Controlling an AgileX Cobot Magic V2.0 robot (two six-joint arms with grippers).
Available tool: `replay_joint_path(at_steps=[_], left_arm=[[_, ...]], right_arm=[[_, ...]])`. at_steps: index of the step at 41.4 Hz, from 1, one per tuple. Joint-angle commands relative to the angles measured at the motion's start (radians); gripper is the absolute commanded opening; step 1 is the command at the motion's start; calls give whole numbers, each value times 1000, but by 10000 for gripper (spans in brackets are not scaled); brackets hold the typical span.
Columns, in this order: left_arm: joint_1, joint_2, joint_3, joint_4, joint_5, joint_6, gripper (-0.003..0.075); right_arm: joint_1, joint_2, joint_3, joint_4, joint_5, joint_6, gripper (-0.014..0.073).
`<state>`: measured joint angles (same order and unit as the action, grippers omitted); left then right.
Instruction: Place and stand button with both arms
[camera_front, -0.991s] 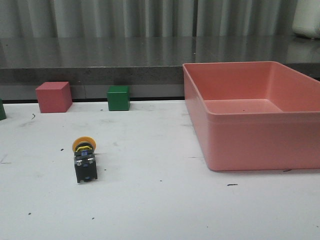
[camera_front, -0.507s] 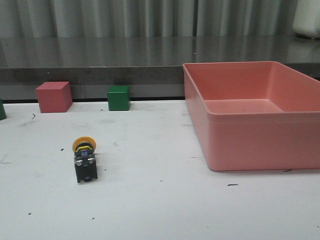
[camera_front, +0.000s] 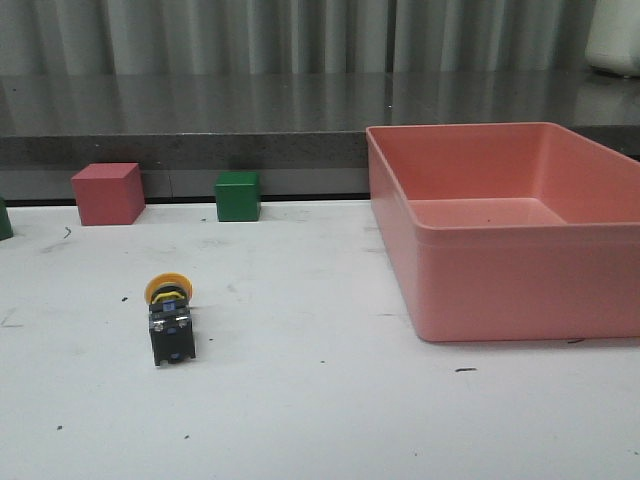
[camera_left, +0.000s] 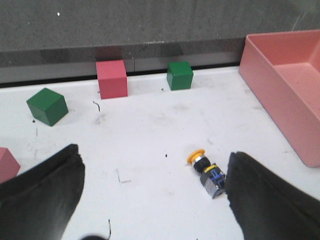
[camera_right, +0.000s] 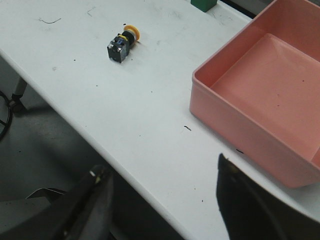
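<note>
With both grippers, left (camera_left: 152, 195) and right (camera_right: 162, 210), spread wide and empty, the left should straddle the toppled button's (camera_front: 169, 320) black body at lower left.

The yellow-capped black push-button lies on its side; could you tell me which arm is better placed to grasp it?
Probably the left: the yellow-capped black push-button lies just beside one of the open left gripper fingers, while the open right gripper hangs off the table edge, farther away.

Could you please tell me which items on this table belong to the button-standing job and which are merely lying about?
Part of the job:
- button, lying on its side on the white table
- left gripper, open
- right gripper, open

Lying about:
- red cube
- green cube
- second green cube
- empty pink bin
</note>
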<state>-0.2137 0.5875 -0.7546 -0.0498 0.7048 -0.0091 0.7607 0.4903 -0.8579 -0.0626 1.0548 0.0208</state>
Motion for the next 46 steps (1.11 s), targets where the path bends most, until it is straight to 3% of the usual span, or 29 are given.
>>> replay_joint_path(at_steps=[1,17,31,46], left_arm=[[-7,80,-94,-13,21,-13,564],[-27,489,-320,-137,291,-13,570],[-147,813,-489,-137,346,-52,570],[-159,1083,-671,-129,429,-146,570]], right_arm=[[-4,5,-22,-6,-61,-11,472],[-4,5,-22,-6,-61,-11,472],[-4,5,-22,-6,-61,-11,472],[-4,5,-22,-6,-61,-11,472]])
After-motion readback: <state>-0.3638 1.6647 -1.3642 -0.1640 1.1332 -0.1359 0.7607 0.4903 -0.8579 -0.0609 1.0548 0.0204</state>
